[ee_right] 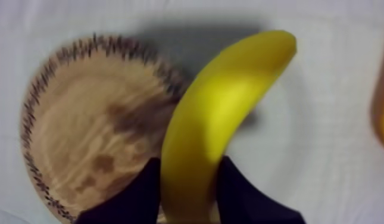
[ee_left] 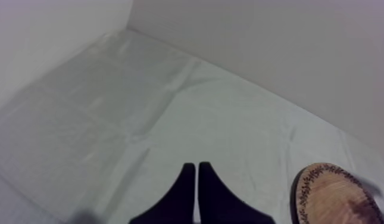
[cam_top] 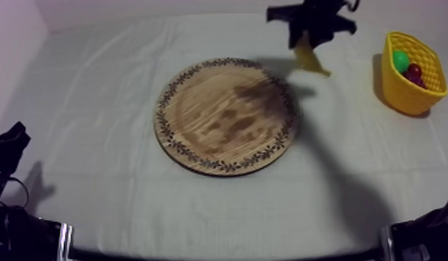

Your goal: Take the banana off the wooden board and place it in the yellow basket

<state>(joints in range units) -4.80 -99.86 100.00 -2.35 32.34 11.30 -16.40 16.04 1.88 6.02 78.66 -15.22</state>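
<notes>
Carrying step right now, I'd say. Table (cam_top: 94,125) under the cloth first: the wooden board (cam_top: 226,115) sits mid-table, bare. The yellow basket (cam_top: 396,87) is by the right edge, toward the far corner. The banana (cam_top: 310,59) hangs in the air over the cloth between the board's far rim and the basket, with the right gripper (cam_top: 308,38) clamped on one end. The left gripper (ee_left: 197,179) rests at the near left corner, fingers pressed together on nothing. My tip: carry it high over the basket wall, centre it, then release low so it doesn't bounce off the green fruit (cam_top: 401,60) and small red fruit (cam_top: 414,71) inside.
</notes>
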